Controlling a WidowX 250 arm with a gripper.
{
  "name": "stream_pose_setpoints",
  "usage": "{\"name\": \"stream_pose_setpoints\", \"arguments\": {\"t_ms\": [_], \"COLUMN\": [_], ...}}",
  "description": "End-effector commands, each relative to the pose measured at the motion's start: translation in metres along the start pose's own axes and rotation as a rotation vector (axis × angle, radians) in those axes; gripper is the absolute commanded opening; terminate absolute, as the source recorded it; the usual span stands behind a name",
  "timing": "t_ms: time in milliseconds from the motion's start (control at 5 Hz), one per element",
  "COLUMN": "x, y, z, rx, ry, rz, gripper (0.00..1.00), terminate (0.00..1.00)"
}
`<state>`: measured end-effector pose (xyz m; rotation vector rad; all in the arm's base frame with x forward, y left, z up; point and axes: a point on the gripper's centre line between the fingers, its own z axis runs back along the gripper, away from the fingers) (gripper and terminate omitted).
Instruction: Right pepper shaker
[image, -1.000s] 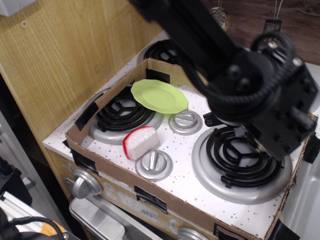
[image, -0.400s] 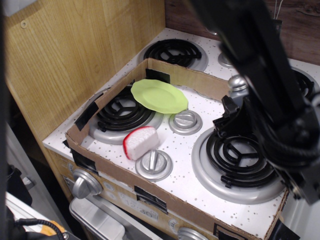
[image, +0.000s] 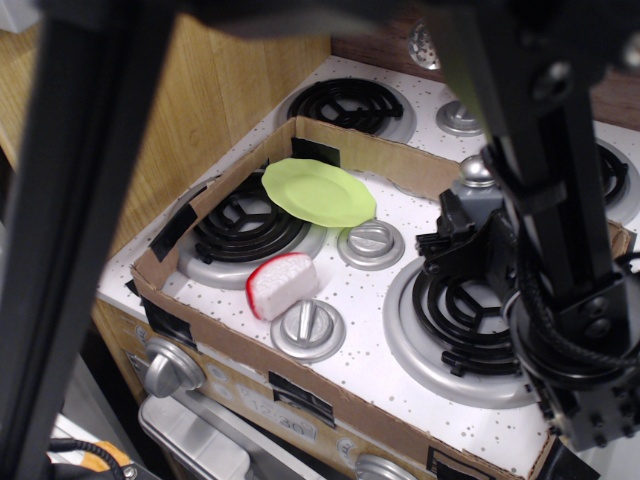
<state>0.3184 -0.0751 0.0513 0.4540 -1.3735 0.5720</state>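
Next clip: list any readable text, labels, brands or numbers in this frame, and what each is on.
No text can be read in this frame.
Faint markings on the stove's front panel are too blurred to read.
The pepper shaker, green plate and cardboard tray show no print.

Light wood panel wall (image: 240, 70) beside a speckled white toy stovetop (image: 400, 355)

Small grey matt plastic pepper shaker (image: 477, 203) w/ shiny rounded silver cap. Black matt metal-and-plastic gripper (image: 452, 248) assy beside it. White speckled stove top (image: 380, 300), smooth. Black coil burner (image: 470, 305) in glossy silver ring. Brown cardboard tray wall (image: 240, 380), rough, matt. Lime-green plastic plate (image: 318, 192), smooth. Light wood-grain side panel (image: 210, 110), far left.
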Motion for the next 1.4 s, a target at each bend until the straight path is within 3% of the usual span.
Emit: {"name": "stream_pose_setpoints", "arguments": {"t_ms": [0,200,400,1000,1200], "x": [-0.003,-0.003,-0.003,0.003,0.01], "y": [-0.002,-0.001,-0.007,-0.038,-0.048], "z": [0.001,0.005,0.016,0.045,0.055], "rx": [0.033,0.03,0.055,0.042,0.051], "ry": [-0.044,-0.017,0.004,0.106,0.156], "rz": [0.033,0.037,0.049,0.105,0.112], "gripper": [0.0,0.0,1.0,1.0,1.0], "terminate": [0.0,0.0,0.0,0.0,1.0]}}
